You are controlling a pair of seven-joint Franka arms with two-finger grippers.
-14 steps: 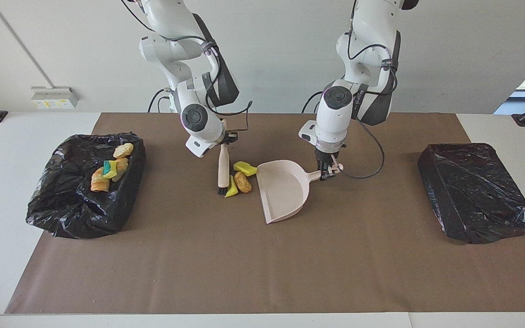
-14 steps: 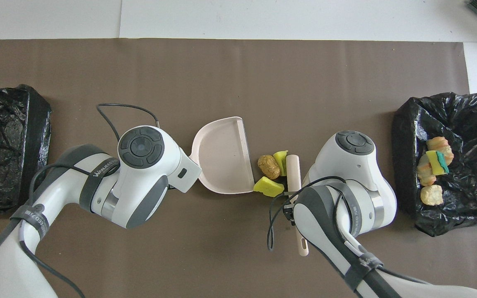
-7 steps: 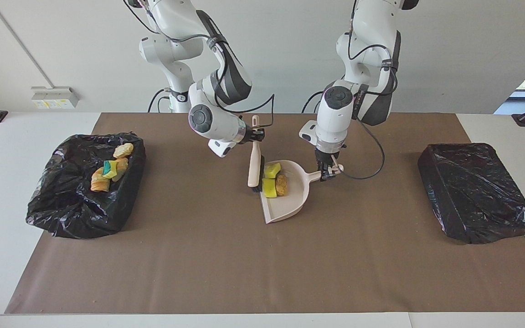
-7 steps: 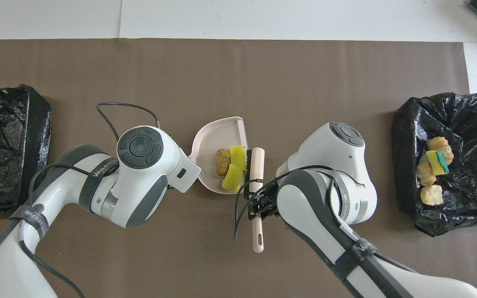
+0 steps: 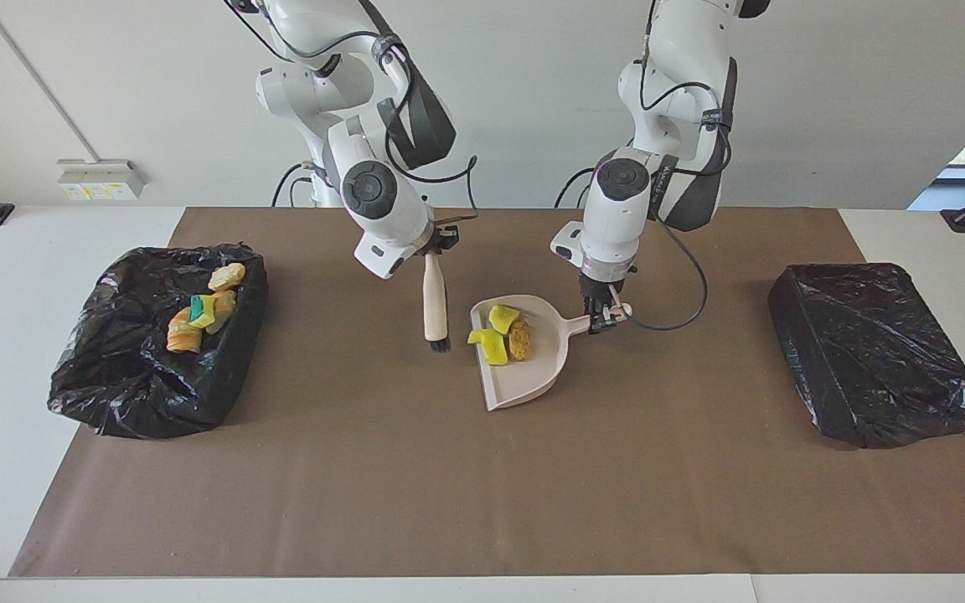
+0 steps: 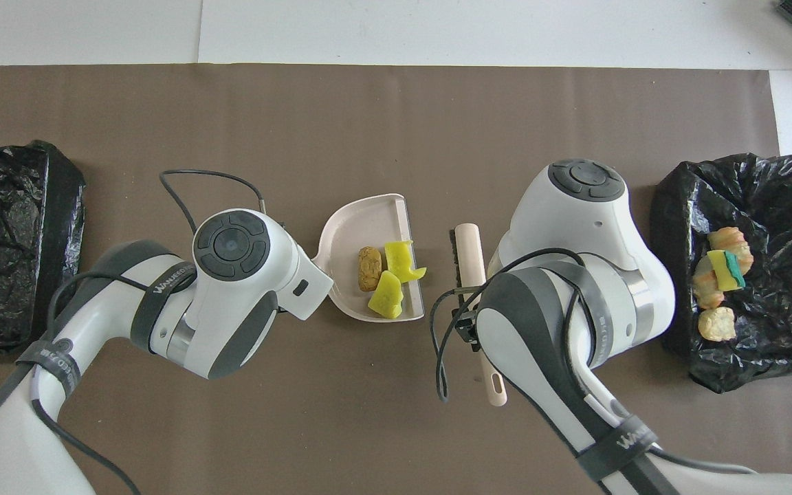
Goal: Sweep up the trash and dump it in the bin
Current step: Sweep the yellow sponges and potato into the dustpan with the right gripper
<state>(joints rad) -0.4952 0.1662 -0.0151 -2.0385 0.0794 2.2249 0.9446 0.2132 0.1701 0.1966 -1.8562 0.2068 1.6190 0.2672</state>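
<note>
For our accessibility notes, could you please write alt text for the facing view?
The left gripper holds a dustpan containing trash while the right gripper holds a brush beside it. Black-lined bins sit at each table end.

facing view: high across the table, looking toward the dustpan (image 5: pixel 524 360). overhead view: steeply down onto dustpan (image 6: pixel 368 237). both share it mid-frame.

Black straps on both arms carry white lettering. On the left arm's strap (image 6: pixel 162 292), beside the dustpan (image 6: pixel 358 237), it reads roughly "WANEED"; the right arm's strap (image 6: pixel 633 433) lettering is not legible.
</note>
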